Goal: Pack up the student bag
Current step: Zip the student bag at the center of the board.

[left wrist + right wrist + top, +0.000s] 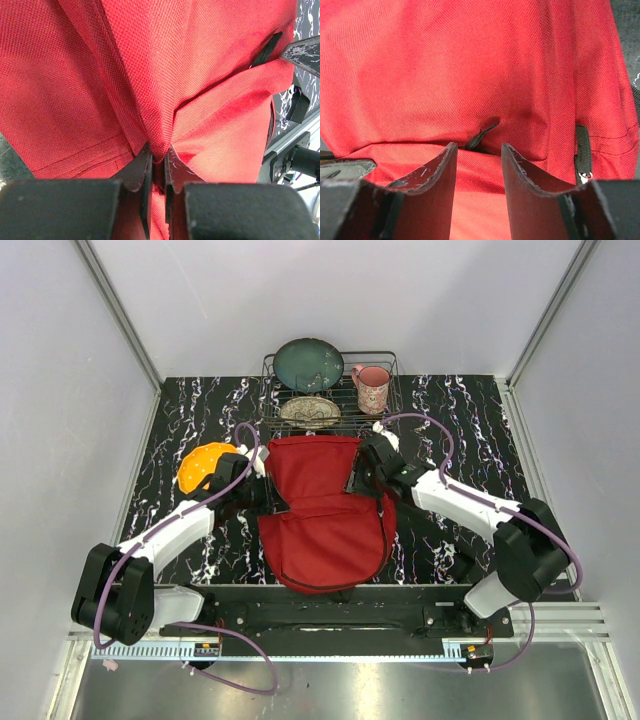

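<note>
top: red bag [325,515] lies mid table [450,420], just in front of the rack [330,390], orange thing [200,465] at its left | left wrist: left gripper [158,152] pressed together, pinching a fold of bag cloth | right wrist: right gripper [479,147] spread wide over the bag, black tab [482,135] seen in the gap, nothing held

Red student bag [325,510] lies mid-worktop toward the near edge, left gripper [262,487] at its left side, right gripper [360,477] at its upper right, an orange object [200,466] leftward, and the far-edge wire rack [345,400] holding 2 plates and 1 pink mug [371,388].
</note>
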